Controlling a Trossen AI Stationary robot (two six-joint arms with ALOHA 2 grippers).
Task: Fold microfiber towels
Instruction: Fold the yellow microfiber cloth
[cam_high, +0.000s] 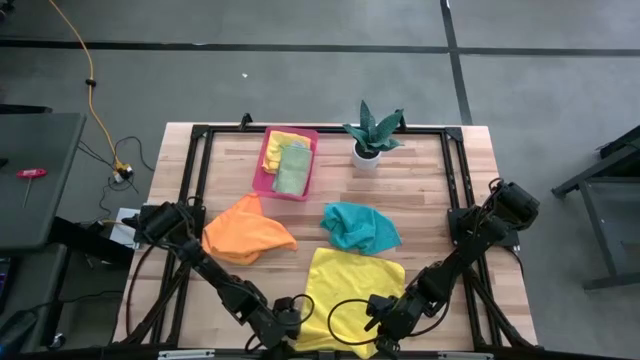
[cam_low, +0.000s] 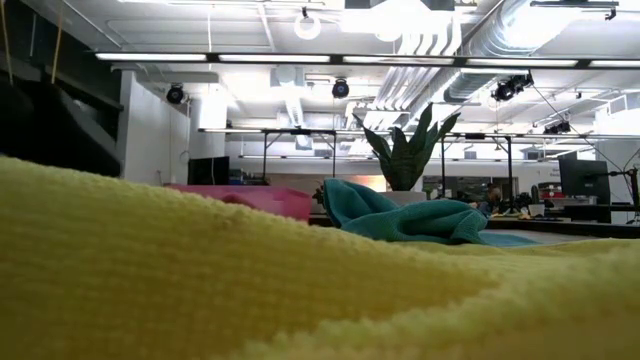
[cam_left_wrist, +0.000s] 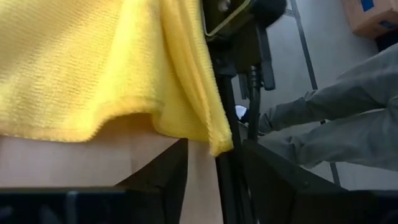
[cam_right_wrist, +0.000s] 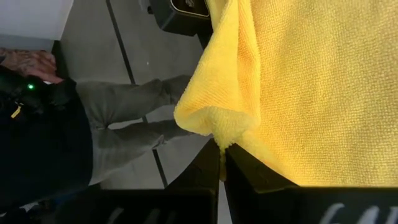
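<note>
At table's near edge: yellow towel (cam_high: 352, 290) spread flat, near corners overhanging. Right gripper (cam_right_wrist: 222, 148) clamped tight on one corner. Left gripper (cam_left_wrist: 214, 163) part-open astride other corner, hold not confirmed. Likely light, limp, slightly grippy; best pinched at corners. Fuzzy looped weave, soft rounded hems.

yellow towel (cam_high: 352, 285), orange towel (cam_high: 247, 232), teal towel (cam_high: 360, 227)

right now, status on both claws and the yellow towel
Right claw shut on yellow towel corner. Left claw at other near corner, grip unclear. Teal towel just beyond.
</note>
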